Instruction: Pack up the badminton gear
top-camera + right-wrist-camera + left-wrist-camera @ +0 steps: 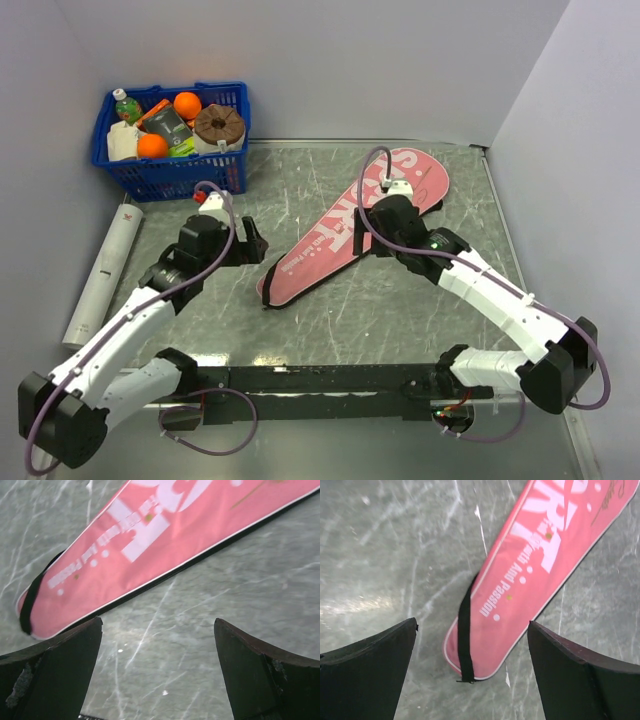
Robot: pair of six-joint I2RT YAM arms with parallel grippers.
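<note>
The pink racket-shaped "SPORT" case [320, 245] with a black edge lies flat and diagonal on the table, closed, its wide head at the far right. My left gripper [256, 243] is open and empty just left of the case's narrow handle end. In the left wrist view [472, 625] that end [535, 570] and its black strap [465, 630] lie between the spread fingers. My right gripper [368, 238] is open and empty over the case's right edge. In the right wrist view [158, 621] the case [150, 545] lies above bare table. A long white tube [105, 275] lies at the far left. Rackets and shuttlecocks are out of view.
A blue plastic basket [228, 165] with oranges, a bottle and packets stands at the back left. Grey walls close in the table at the back and on both sides. A black rail [320, 380] runs along the near edge between the arm bases.
</note>
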